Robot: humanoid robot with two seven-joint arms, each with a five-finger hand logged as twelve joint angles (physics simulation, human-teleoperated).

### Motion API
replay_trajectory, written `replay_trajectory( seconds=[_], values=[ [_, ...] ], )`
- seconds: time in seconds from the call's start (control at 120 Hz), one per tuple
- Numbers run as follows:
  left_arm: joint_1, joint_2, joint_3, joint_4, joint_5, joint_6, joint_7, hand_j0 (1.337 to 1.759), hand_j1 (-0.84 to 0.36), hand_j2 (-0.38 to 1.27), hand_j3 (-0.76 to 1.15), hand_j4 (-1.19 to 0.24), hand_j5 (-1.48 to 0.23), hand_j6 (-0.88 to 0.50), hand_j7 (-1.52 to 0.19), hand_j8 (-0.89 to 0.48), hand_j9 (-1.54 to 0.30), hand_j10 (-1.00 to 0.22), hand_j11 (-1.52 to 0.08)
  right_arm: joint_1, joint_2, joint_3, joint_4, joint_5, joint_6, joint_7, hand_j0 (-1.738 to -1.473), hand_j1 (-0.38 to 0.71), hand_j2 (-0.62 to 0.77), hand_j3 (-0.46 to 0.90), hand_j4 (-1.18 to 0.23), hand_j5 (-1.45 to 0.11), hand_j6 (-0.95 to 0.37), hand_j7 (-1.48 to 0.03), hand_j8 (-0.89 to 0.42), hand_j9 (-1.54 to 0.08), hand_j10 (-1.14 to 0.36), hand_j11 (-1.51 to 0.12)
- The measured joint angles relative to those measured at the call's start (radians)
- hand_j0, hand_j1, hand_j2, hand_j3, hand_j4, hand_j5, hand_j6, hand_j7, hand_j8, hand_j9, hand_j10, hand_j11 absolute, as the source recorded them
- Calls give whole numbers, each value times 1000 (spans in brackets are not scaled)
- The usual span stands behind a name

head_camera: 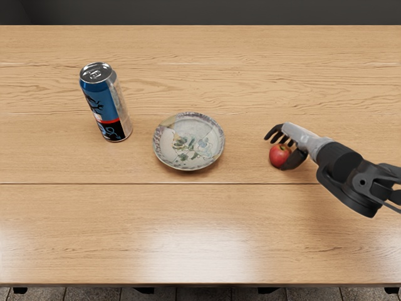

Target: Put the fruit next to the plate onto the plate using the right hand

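Light wooden table (200, 219) fills almost all of our view, with a dark strip of background behind its far edge. We see the right hand (296, 145) coming in from the right side on a black and grey arm. Its fingers (277, 133) are spread and reach over the far side of the apple (279, 155), while the dark lower part of the hand lies against the near right side of the fruit. We would call it a loose cup around the apple, not a closed grip; the apple sits on the table.

Going outward to the left, we find the plate (188, 141), a shallow round dish with a grey-green pattern. It lies apart from the apple, with only bare wood between them, so we see no object standing on this path. Further left, well apart from the plate, a blue can (106, 102) stands upright with its silver top to us.

We count one apple, one plate, one can and one hand.
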Motion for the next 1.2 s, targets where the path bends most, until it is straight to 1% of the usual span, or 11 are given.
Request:
replay_trajectory(
  seconds=[0.175, 0.292, 0.333, 0.475, 0.658, 0.692, 0.875, 1.1, 1.2],
  values=[
    [0, 0, 0, 0, 0, 0, 0, 1658, 71, 46, 0, -232, -301, -232, -301, -232, -301, -232, -301, 4, -1, 1, 2, 3, 4, 1, -1657, 179, -68, 0, -454, -594, -457, -590, -455, -593, -455, -593],
    [0, 0, 0, 0, 0, 0, 0, 1658, 71, 46, 0, -232, -301, -232, -301, -232, -301, -232, -301, 3, 0, 0, 2, 1, 8, 1, -1657, 190, -72, 0, -476, -598, -473, -605, -431, -610, -470, -609],
    [0, 0, 0, 0, 0, 0, 0, 1658, 71, 46, 0, -232, -301, -232, -301, -232, -301, -232, -301, 3, 0, 0, 6, 0, 10, 1, -1657, 195, -97, 0, -483, -597, -477, -609, -413, -614, -475, -612],
    [0, 0, 0, 0, 0, 0, 0, 1658, 71, 46, 0, -232, -301, -232, -301, -232, -301, -232, -301, 4, 0, -1, 14, 2, 19, 1, -1657, 199, -69, -1, -490, -607, -469, -619, -397, -617, -484, -616],
    [0, 0, 0, 0, 0, 0, 0, 1658, 71, 46, 0, -232, -301, -232, -301, -232, -301, -232, -301, 7, 0, 2, 21, 5, 28, 2, -1657, 197, -22, 0, -489, -620, -488, -626, -421, -623, -487, -623],
    [0, 0, 0, 0, 0, 0, 0, 1658, 71, 46, 0, -231, -301, -231, -301, -231, -301, -231, -301, 8, 0, 4, 22, 5, 33, 2, -1657, 202, -38, 0, -490, -625, -492, -629, -425, -628, -488, -627],
    [0, 0, 0, 0, 0, 0, 0, 1658, 71, 46, 0, -232, -301, -232, -301, -232, -301, -231, -301, 11, -1, 17, 23, 19, 49, 2, -1658, 206, 33, 0, -500, -651, -501, -649, -436, -649, -501, -649],
    [0, 0, 0, 0, 0, 0, 0, 1658, 71, 46, 0, -231, -301, -231, -301, -231, -301, -231, -301, 35, -1, 33, 24, 66, 53, 3, -1658, 210, 50, 0, -507, -664, -505, -660, -436, -661, -508, -661],
    [0, 0, 0, 0, 0, 0, 0, 1658, 71, 46, 0, -232, -301, -232, -301, -232, -301, -232, -301, 46, -3, 43, 37, 85, 54, 3, -1658, 212, 54, 0, -508, -666, -504, -663, -433, -664, -509, -664]
  ],
)
